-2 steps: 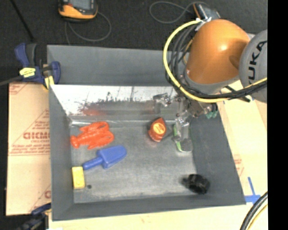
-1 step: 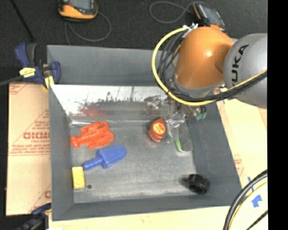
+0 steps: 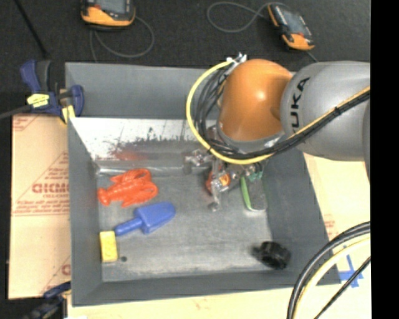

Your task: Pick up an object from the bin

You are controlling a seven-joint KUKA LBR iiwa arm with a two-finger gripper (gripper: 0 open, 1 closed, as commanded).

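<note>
The gripper (image 3: 215, 185) is seen low over the bin's (image 3: 187, 249) floor, whether spread or pressed together cannot be told, and a slim green stick (image 3: 247, 192) is found just beside it at three o'clock, laid along twelve-to-six.

This looks like a robotics lab test cell. A grey industrial arm (image 3: 327, 106) lettered KUKA, with an orange wrist cover (image 3: 252, 99) and looped yellow cables (image 3: 198, 93), reaches over a grey metal bin (image 3: 156, 70). The bin holds odd trial pieces: an orange toy lobster (image 3: 128, 188), a blue plastic scoop (image 3: 149, 218) and a yellow block (image 3: 108, 246). Two corded orange-and-black handheld units (image 3: 107, 11) (image 3: 288, 26) lie on the black surface behind.
</note>
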